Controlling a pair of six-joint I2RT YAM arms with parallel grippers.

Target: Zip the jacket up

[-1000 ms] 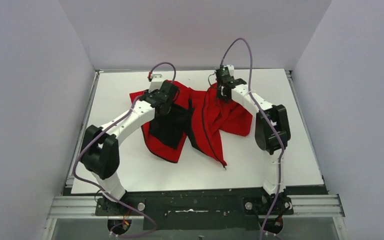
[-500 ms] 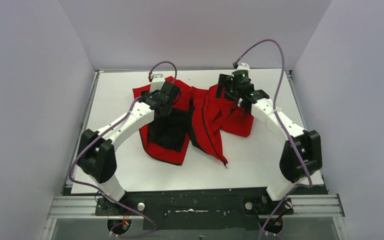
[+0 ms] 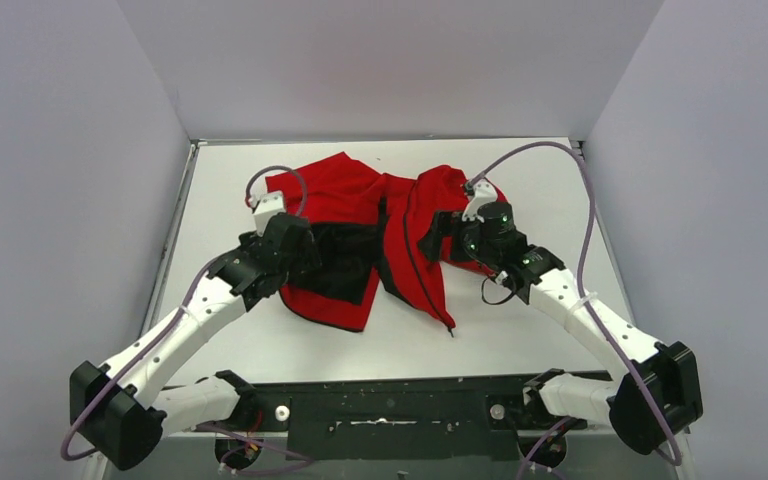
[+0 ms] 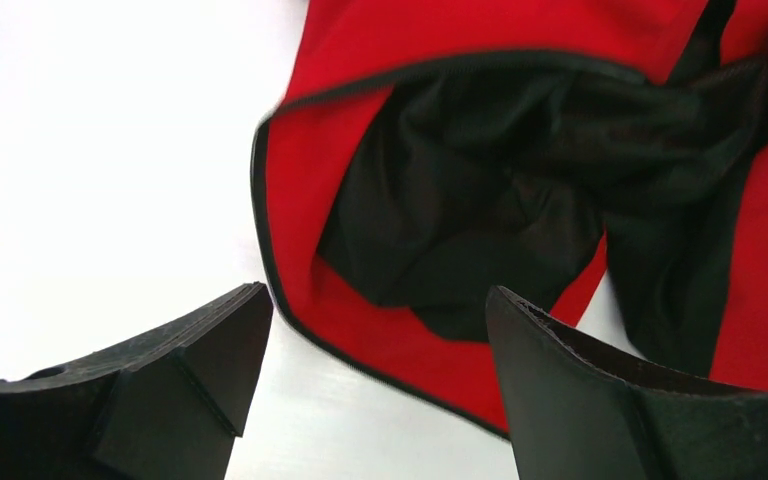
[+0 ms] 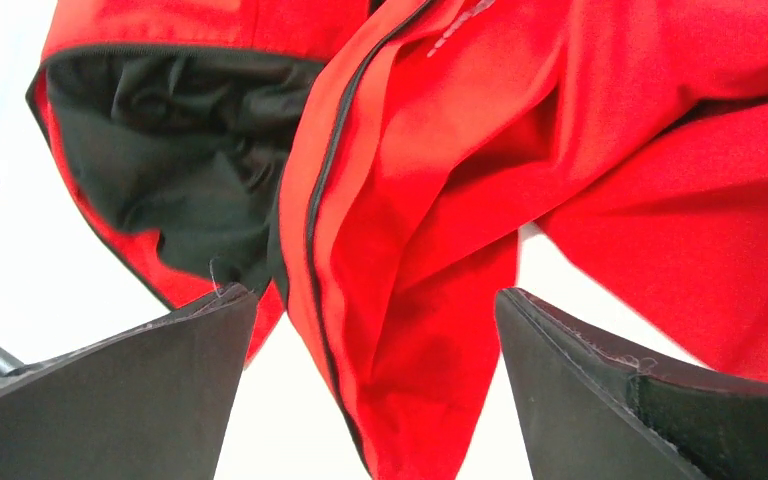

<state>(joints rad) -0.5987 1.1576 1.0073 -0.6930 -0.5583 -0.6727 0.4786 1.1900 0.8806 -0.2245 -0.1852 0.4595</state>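
The red jacket (image 3: 345, 190) lies crumpled and unzipped on the far middle of the white table. Its left front is folded back, showing dark lining (image 3: 345, 262). The right front's dark zipper edge (image 3: 420, 275) runs down to a point near the table's middle. My left gripper (image 3: 305, 262) hovers open over the left panel's hem; the left wrist view shows red cloth (image 4: 305, 170) and lining (image 4: 460, 200) beyond the gripper (image 4: 378, 293). My right gripper (image 3: 442, 238) stands open above the right front, with the zipper edge (image 5: 315, 220) and red cloth (image 5: 610, 120) below the gripper (image 5: 377, 293). Neither holds anything.
Bare white table (image 3: 290, 345) lies between the jacket and the black rail (image 3: 390, 400) at the near edge. Grey walls close in the left, right and back. Purple cables (image 3: 585, 215) loop off both arms.
Both grippers went from shut to open and let go of the jacket's far part. Both arms drew back toward the near side, and the jacket's upper part settled onto the table.
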